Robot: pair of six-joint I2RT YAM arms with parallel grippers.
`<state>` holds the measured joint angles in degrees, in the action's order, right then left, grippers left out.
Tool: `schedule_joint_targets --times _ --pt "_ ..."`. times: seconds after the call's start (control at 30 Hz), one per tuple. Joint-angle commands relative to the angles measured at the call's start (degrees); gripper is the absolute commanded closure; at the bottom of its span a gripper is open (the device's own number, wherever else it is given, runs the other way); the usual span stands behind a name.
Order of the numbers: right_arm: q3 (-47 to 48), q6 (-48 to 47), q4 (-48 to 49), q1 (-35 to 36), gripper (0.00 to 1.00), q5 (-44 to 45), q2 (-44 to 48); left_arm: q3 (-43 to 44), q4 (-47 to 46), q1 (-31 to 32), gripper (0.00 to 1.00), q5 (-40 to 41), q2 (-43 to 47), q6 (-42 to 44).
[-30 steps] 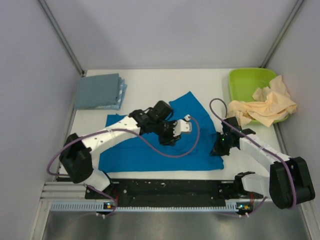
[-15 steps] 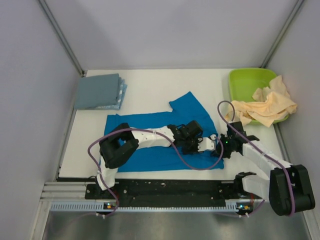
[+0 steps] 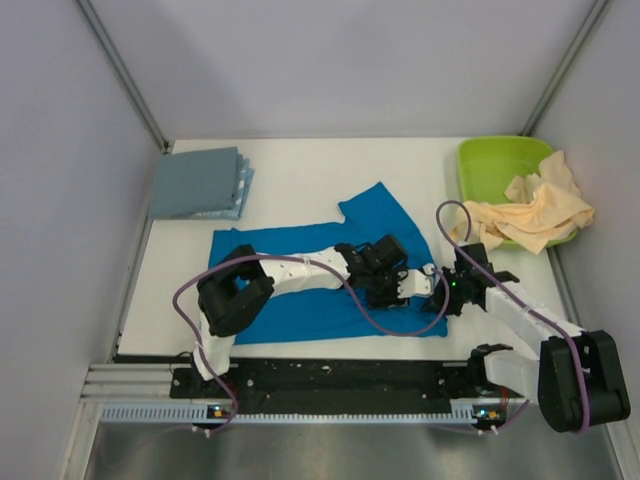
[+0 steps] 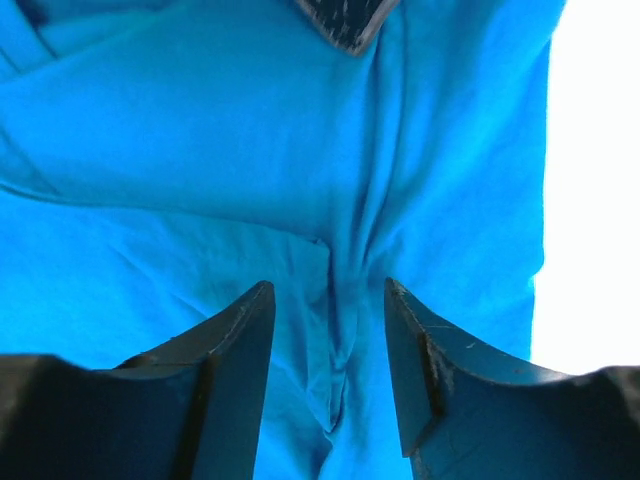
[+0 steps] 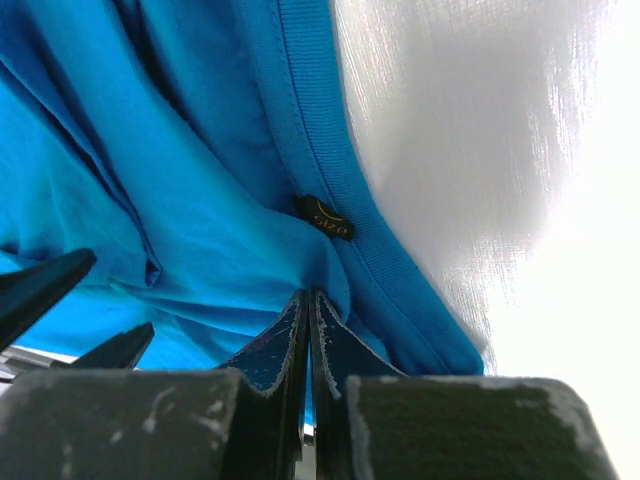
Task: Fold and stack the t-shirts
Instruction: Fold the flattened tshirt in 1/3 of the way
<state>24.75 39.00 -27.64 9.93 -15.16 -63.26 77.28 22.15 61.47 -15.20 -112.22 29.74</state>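
The bright blue t-shirt [image 3: 300,280] lies spread on the white table. My right gripper [image 3: 447,290] is at its right edge and is shut on a pinch of the blue cloth [image 5: 200,200] beside the collar band, just below the black size label [image 5: 325,217]. My left gripper [image 3: 415,286] reaches across the shirt and is right next to the right one. It is open over a raised crease of the shirt [image 4: 345,300], which runs between its fingers [image 4: 235,340]. The cream-peach t-shirt [image 3: 535,215] hangs crumpled over the tub. The folded grey-blue t-shirts [image 3: 195,182] are stacked at the back left.
The lime-green tub [image 3: 500,160] stands at the back right against the wall. The right arm's purple cable [image 3: 445,215] loops above the shirt's right side. Bare white table [image 3: 300,165] lies behind the blue shirt. The black rail [image 3: 340,375] runs along the near edge.
My left gripper has swung right and nearer across the blue shirt until it is beside the right gripper. The right gripper has stayed at the shirt's edge.
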Motion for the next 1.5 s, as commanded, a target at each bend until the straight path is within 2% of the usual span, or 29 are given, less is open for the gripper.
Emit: schedule_joint_targets --times 0.0,0.2,0.33,0.4,0.47,0.57,0.8,1.13,1.2,1.27,1.33,1.47 --pt "-1.1 -1.1 0.7 -0.6 1.0 1.6 0.2 4.8 2.0 -0.1 0.53 -6.2 2.6 -0.5" --pt "-1.3 -1.2 0.6 -0.6 1.0 1.5 0.5 5.9 0.7 0.1 0.59 -3.8 -3.0 -2.0" --pt "-1.5 -1.3 0.6 -0.7 1.0 1.7 1.0 3.6 -2.6 0.1 0.61 2.0 -3.1 -1.3" --pt "-1.5 -1.4 0.6 -0.7 1.0 1.7 1.1 2.7 -5.1 0.1 0.7 5.2 -3.3 -1.5" --pt "-1.6 -1.6 0.6 -0.7 1.0 1.7 1.3 2.7 -6.5 0.1 0.86 9.6 -3.7 -2.7" --pt "-2.0 -1.3 0.5 -0.6 1.0 2.1 2.1 3.4 -4.7 0.3 1.0 11.3 -3.4 -3.8" --pt "-2.0 -1.6 0.4 -0.8 1.0 2.4 1.1 0.7 -4.3 -0.5 1.0 13.4 1.8 -5.8" --pt "-2.3 -1.3 0.0 -0.8 1.0 3.1 1.2 -4.7 -9.2 -8.7 1.0 14.4 6.2 -10.6" --pt "-2.2 -1.2 0.1 -0.8 1.0 3.1 1.0 -6.0 -11.1 -10.0 0.94 18.0 6.9 -11.6" --pt "-2.2 -1.2 0.0 -0.9 1.0 3.1 1.0 -7.2 -13.7 -12.1 0.81 22.8 7.7 -12.9" --pt "-2.2 -1.3 0.0 -0.8 1.0 3.1 1.2 -7.1 -13.9 -14.3 0.68 23.9 8.6 -13.3" --pt "-0.2 -3.0 -0.2 -0.8 1.0 3.1 1.9 -6.9 -9.2 -17.3 0.64 21.1 12.2 -12.2"
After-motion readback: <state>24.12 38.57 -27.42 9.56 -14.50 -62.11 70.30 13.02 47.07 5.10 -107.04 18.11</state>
